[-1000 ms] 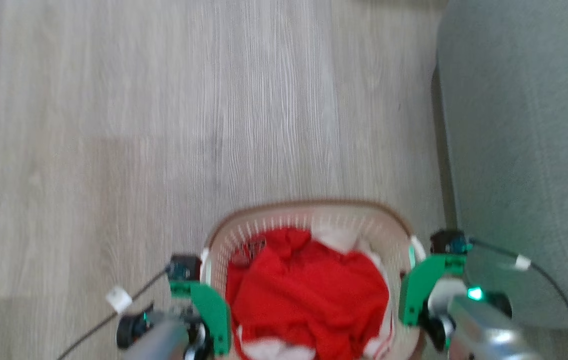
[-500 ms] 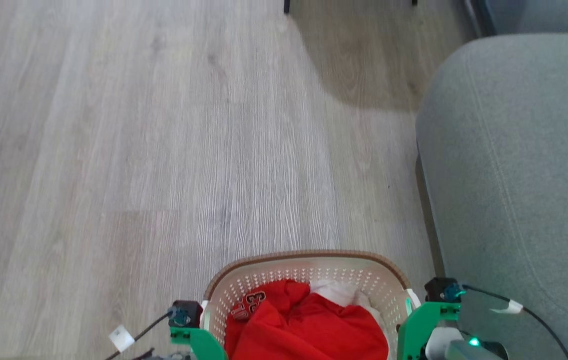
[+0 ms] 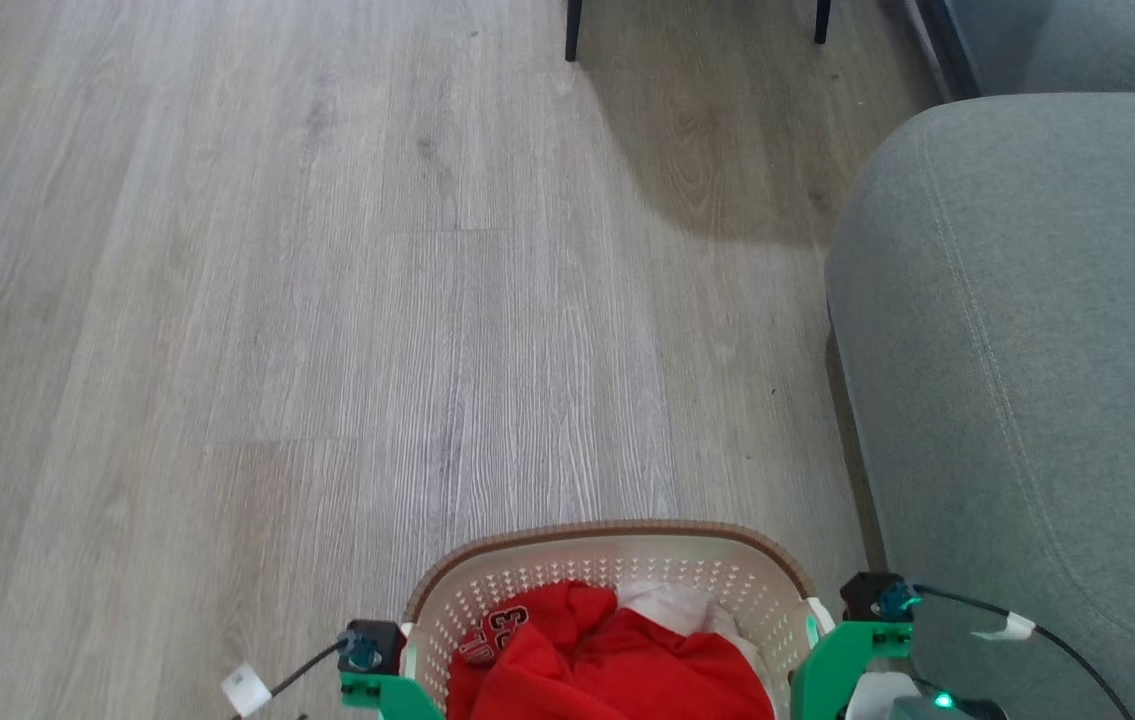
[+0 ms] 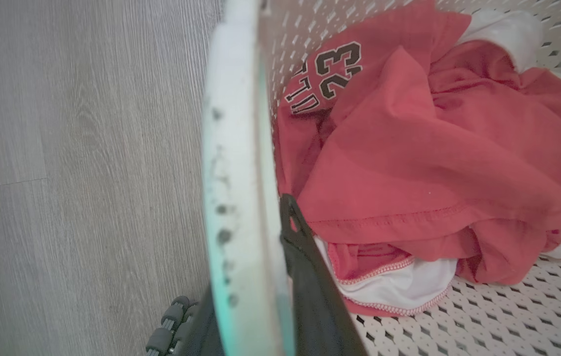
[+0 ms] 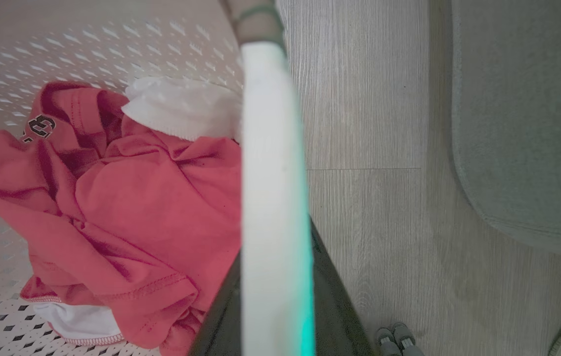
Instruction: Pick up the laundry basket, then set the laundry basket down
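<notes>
Cream perforated plastic: the laundry basket (image 3: 627, 575), bottom centre of frame nr the grey sofa (image 3: 1027, 350), looks stiff + light, w/ soft red jersey (image 3: 567, 665) inside. Left end effector (image 4: 260, 237) and right end effector (image 5: 275, 277) each clamp a white side handle (image 4: 233, 148). Best hold imo, though smooth and could pivot.

Matt perforated plastic laundry basket (image 3: 647, 572); soft red cloth (image 3: 617, 670); wood-grain floor (image 3: 327, 300)

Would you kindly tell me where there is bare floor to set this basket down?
The wood floor ahead of the basket and to its left is wide and bare, up to the two dark furniture legs. The right is crowded: the grey sofa leaves only a narrow strip.
</notes>
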Motion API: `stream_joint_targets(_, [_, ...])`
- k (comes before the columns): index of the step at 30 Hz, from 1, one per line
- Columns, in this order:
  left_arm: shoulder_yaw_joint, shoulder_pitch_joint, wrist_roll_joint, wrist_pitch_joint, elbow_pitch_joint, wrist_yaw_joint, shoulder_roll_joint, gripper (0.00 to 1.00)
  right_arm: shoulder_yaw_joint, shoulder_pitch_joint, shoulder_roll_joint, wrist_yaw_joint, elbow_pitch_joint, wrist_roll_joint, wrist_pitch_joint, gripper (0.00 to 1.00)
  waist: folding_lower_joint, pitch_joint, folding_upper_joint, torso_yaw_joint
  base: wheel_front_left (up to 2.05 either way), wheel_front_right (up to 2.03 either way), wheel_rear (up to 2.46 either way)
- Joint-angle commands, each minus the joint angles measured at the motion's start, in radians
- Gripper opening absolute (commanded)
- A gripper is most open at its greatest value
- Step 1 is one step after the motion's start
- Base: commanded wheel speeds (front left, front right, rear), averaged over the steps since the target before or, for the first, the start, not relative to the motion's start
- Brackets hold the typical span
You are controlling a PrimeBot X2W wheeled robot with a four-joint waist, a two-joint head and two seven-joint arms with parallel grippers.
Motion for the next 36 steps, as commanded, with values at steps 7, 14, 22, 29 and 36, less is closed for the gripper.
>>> stream_joint_targets(7, [-0.007, -0.034, -0.017, -0.004, 0.003, -0.002, 0.026, 0.0, 0.049, -0.039, -0.01, -0.002, 0.002, 0.039, -0.01, 0.0, 0.0001, 0.007, -0.0001, -0.002, 0.0, 0.0, 0.0])
stream_joint_targets(14, [-0.018, -0.039, -0.028, -0.003, 0.01, -0.002, 0.026, 0.0, 0.078, -0.047, -0.01, -0.002, 0.001, 0.067, -0.016, 0.0, 0.0001, 0.011, -0.0001, -0.004, 0.0, 0.0, 0.0])
stream_joint_targets(22, [-0.034, -0.045, -0.043, -0.006, 0.015, -0.003, 0.026, 0.0, 0.119, -0.06, -0.01, -0.002, 0.005, 0.105, -0.029, 0.0, 0.0001, 0.015, -0.0001, -0.008, 0.0, 0.0, 0.0])
stream_joint_targets(29, [-0.047, -0.051, -0.051, -0.011, 0.019, -0.003, 0.026, 0.0, 0.148, -0.068, -0.01, -0.002, 0.007, 0.134, -0.034, 0.0, 0.0001, 0.018, -0.0001, -0.012, 0.0, 0.0, 0.0])
stream_joint_targets(36, [-0.058, -0.059, -0.061, -0.013, 0.021, -0.003, 0.026, 0.0, 0.174, -0.08, -0.01, -0.002, 0.012, 0.16, -0.041, 0.0, 0.0001, 0.03, -0.0001, -0.014, 0.0, 0.0, 0.0])
